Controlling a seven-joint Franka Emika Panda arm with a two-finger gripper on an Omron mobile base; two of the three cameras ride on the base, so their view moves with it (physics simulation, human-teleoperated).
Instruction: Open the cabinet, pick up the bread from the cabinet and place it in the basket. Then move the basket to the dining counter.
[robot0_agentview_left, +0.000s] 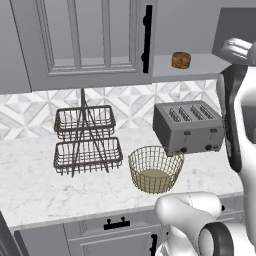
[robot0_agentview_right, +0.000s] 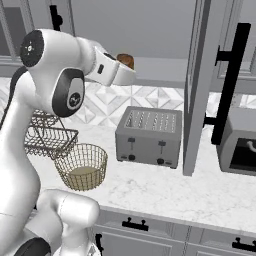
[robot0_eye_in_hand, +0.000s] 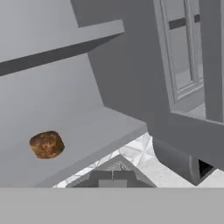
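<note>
The cabinet (robot0_agentview_left: 90, 40) stands open on its right half, and its door (robot0_agentview_right: 199, 85) swings out edge-on with a long black handle (robot0_agentview_right: 230, 85). On the bare lower shelf lies the bread (robot0_agentview_left: 181, 60), a small brown loaf (robot0_eye_in_hand: 47, 144), also seen behind my hand (robot0_agentview_right: 126, 61). My gripper (robot0_eye_in_hand: 113, 177) is shut on nothing, raised in front of the shelf, with the bread ahead and off to the left in the hand view. The gold wire basket (robot0_agentview_left: 155, 169) sits empty on the marble worktop, below and left of the bread (robot0_agentview_right: 82, 166). The dining counter is out of view.
A grey four-slot toaster (robot0_agentview_left: 188, 127) stands right of the basket under the open shelf. A dark two-tier wire rack (robot0_agentview_left: 87, 140) stands to the left. Another grey appliance (robot0_agentview_right: 240, 145) sits beyond the open door. An upper shelf (robot0_eye_in_hand: 57, 39) hangs above the bread.
</note>
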